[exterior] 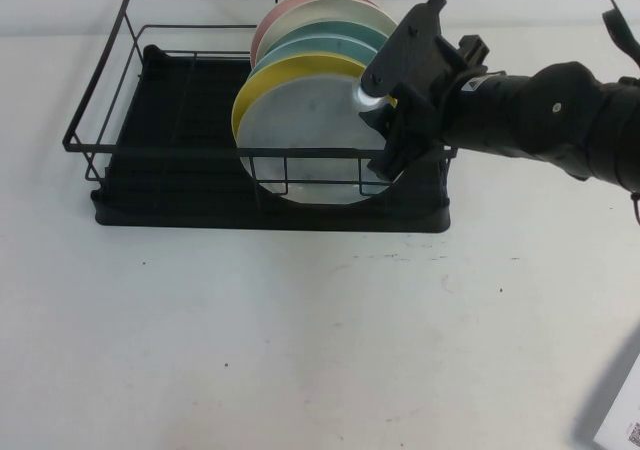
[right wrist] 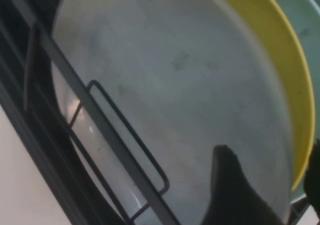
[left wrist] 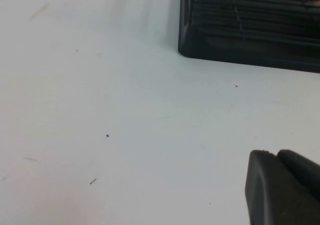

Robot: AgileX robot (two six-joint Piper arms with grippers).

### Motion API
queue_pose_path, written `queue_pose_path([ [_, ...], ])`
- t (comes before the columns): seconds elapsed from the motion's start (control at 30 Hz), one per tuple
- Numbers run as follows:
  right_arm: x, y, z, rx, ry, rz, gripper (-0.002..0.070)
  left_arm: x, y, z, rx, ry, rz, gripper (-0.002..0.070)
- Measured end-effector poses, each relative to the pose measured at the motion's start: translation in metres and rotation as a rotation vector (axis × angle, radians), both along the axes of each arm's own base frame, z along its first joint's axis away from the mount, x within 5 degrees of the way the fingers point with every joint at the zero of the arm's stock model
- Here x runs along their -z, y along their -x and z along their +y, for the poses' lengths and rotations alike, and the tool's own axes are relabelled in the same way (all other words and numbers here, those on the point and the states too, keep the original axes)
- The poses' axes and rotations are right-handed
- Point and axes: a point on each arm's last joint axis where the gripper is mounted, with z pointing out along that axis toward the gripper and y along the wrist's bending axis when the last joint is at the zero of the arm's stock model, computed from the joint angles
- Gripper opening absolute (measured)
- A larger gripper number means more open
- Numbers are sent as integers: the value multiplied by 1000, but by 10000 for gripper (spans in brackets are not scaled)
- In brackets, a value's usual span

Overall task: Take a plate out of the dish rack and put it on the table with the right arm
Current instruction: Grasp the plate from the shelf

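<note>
The pale grey-blue plate stands on edge at the front of a stack in the black wire dish rack. My right gripper is at the plate's right edge, open. One finger lies across the plate's face and the other is behind the rims, so the grey and yellow rims sit between them. My left gripper hovers low over the white table beside the rack's corner, shut and holding nothing.
Behind the grey plate stand a yellow plate, two teal ones, a pale one and a pink one. The rack's left half holds no plates. A white object lies at the table's front right corner.
</note>
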Motion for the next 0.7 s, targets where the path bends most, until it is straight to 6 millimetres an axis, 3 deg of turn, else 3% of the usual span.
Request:
queue_pose_path([
  [0.7,8,-13,1,-3,31,-10,279,0,0,0,0,0,0,-4],
])
